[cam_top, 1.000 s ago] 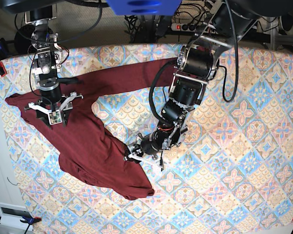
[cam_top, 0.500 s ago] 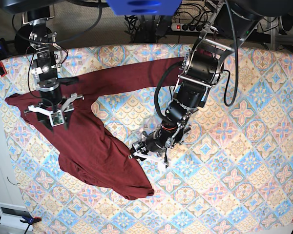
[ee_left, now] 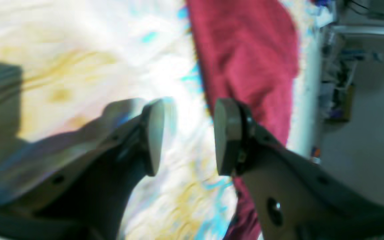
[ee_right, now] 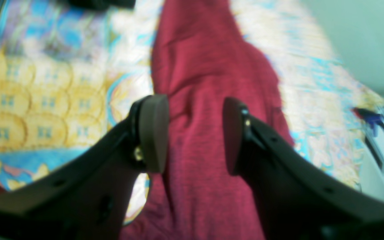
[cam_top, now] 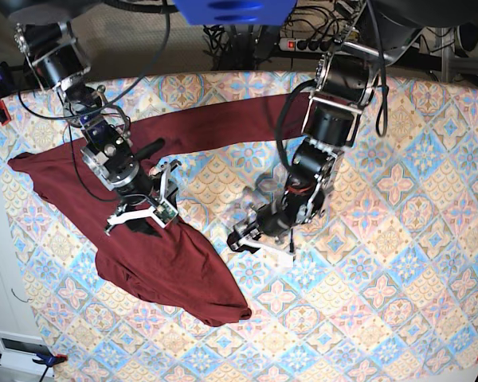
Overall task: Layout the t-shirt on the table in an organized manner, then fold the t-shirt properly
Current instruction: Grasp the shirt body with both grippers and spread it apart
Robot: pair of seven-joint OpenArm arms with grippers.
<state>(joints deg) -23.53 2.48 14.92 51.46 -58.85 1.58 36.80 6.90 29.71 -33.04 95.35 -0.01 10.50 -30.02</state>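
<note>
I find the t-shirt (cam_top: 155, 247) crumpled along the table's (cam_top: 398, 278) left edge, its long axis running from the far left corner toward the near edge, one sleeve reaching along the far edge. My right gripper (cam_top: 135, 213) hangs directly over the fabric, jaws parted, empty. My left gripper (cam_top: 259, 239) sits beside the hem, released, over bare cloth. I judge the right arm nearer.

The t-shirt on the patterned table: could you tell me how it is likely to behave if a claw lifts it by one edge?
The t-shirt lies rumpled and creased, so it is probably floppy and would drape. Its thin fabric suggests it is light. Lying spread across the table, it would likely trail and drag rather than lift whole.
</note>
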